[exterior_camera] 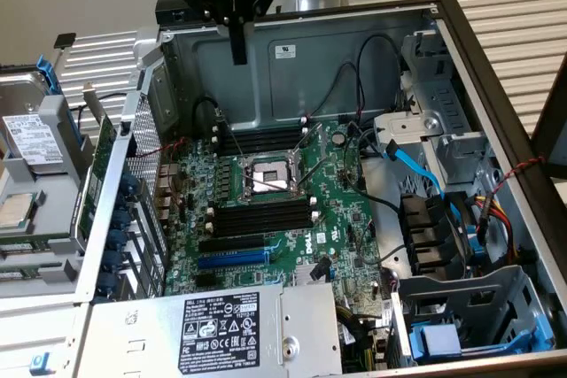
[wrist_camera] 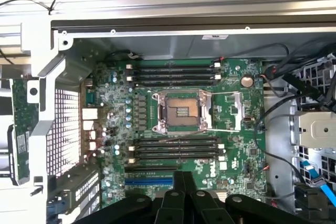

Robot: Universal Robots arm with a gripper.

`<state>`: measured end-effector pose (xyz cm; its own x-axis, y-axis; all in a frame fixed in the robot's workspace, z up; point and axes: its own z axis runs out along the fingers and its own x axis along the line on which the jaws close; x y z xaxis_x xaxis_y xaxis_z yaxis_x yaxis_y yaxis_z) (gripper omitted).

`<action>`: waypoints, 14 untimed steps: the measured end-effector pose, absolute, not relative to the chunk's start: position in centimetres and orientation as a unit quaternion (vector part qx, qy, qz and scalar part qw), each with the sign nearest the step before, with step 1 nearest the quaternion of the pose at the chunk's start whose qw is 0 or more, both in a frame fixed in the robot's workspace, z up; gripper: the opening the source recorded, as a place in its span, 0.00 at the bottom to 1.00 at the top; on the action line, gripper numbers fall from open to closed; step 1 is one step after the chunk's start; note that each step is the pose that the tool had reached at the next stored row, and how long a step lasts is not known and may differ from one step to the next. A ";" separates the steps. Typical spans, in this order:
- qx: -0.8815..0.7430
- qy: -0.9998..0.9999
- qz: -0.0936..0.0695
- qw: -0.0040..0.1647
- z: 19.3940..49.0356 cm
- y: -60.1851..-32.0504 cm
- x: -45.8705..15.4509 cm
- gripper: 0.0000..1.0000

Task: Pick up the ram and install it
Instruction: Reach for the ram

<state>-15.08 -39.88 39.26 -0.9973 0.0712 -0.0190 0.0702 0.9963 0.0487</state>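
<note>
Pincer is hanging over the motherboard, fingers pressed together, carrying nothing. Ram is sitting outside the case's perforated wall, on the exterior view's left, well apart from the pincer. A good grasp, I'm thinking, is meaning squaring up across the stick's long edges.

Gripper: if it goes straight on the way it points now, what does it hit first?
Likely the motherboard, at or beside the memory slots nearest the blue slot: in the wrist view the gripper points down there with nothing between. Depth is unclear, so the exact spot is uncertain.
</note>
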 end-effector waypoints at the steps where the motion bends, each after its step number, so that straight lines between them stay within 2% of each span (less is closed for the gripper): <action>1: 0.035 0.999 0.024 0.010 39.3 -39.9 -15.5 0.11; 14: 0.035 0.999 0.024 0.010 39.3 -39.9 -21.4 0.11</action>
